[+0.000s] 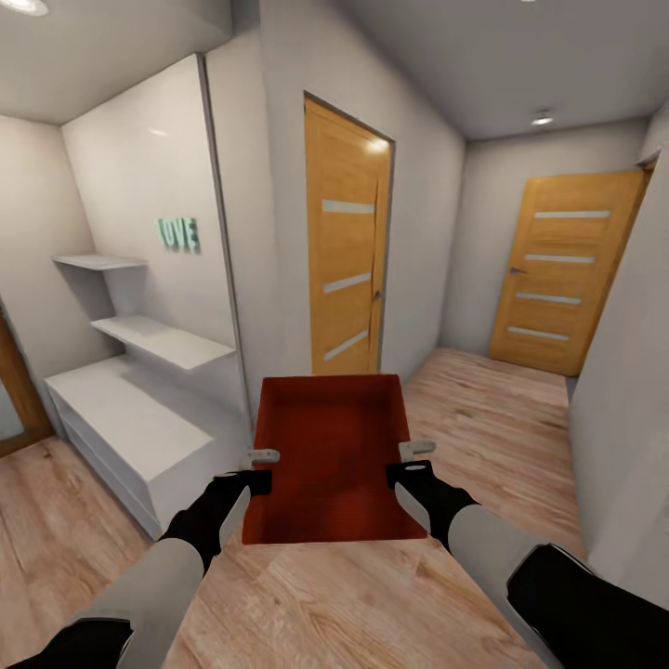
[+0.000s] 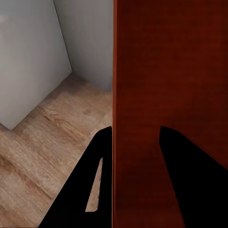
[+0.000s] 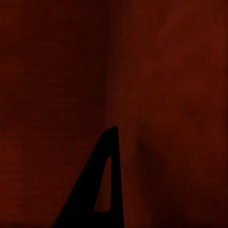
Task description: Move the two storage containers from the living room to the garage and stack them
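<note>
Both arms reach forward in the head view, grey forearms, black wrists. Left gripper [image 1: 263, 457] sits at the left rim of the storage container [image 1: 333, 455]; right gripper [image 1: 416, 448] sits at the right rim. The bin is orange-red, lidless, held level in the air between the two arms, above the light wood-plank floor [image 1: 307, 604], open side up, nothing visible inside.

Left wrist view: left gripper [image 2: 137, 183] straddles the container wall [image 2: 171, 71], one finger [image 2: 90, 185] outside the wall and the other inside, jaws closed on the wall. Wood floor [image 2: 42, 142] and a white-grey wall corner [image 2: 52, 47] show past the bin's edge.

Right wrist view: red plastic [image 3: 57, 71] up close, dark, with an inner corner seam. One finger [image 3: 102, 190] of the right gripper shows against it; the second finger is hidden, so grip width cannot be told from here. In the head view its pale fingertip lies over the right rim, probably clamped, not certain.

Beyond the bin: white low cabinet [image 1: 121, 418] on the left with two white shelves [image 1: 163, 339] above it and teal "LOVE" letters [image 1: 178, 232] on the white panel. Straight ahead, a wood-panelled door [image 1: 346, 246] with pale horizontal strips. Further right, at the end of the corridor, a second such door [image 1: 565, 269]. Ceiling spotlight [image 1: 543, 118] above it.
</note>
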Robot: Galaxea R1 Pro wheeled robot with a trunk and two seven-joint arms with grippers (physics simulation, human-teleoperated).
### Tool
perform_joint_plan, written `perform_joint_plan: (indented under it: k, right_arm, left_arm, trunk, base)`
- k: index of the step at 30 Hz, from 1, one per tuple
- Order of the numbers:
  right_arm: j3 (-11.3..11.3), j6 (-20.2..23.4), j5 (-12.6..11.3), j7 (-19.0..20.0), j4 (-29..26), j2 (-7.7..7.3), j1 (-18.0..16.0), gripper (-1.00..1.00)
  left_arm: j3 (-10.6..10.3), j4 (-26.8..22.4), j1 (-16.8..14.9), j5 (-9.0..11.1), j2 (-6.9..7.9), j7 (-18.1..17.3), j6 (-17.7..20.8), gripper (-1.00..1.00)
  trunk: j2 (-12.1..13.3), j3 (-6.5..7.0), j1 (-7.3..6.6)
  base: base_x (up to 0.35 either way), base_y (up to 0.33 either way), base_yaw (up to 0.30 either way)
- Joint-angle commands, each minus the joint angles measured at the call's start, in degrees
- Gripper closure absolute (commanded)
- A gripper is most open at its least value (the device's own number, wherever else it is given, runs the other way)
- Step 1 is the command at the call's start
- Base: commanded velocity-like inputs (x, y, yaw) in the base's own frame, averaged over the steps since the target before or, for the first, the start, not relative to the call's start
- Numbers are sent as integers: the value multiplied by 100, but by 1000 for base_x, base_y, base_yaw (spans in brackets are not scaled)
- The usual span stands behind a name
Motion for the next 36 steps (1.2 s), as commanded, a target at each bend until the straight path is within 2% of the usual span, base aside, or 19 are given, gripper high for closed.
perform_joint_plan:
  k: [1,15,31,36]
  right_arm:
    - [-100,-232,111,-36,-23,-115,-7,100]
    - [-100,-232,112,-36,-23,-118,-7,100]
    - [-100,-232,109,-36,-23,-123,-7,100]
    - [-100,-232,112,-36,-23,-115,-7,100]
  left_arm:
    - [11,-1,5,22,7,50,34,100]
    - [12,-1,5,22,7,50,34,100]
    - [12,-1,5,22,7,50,34,100]
    - [14,-1,5,22,7,50,34,100]
  trunk:
    - [-4,-2,5]
    - [-4,-2,5]
    - [-4,-2,5]
    - [-4,-2,5]
  base:
    - [322,0,-237]
    - [322,0,-231]
    - [322,0,-25]
    - [322,0,-170]
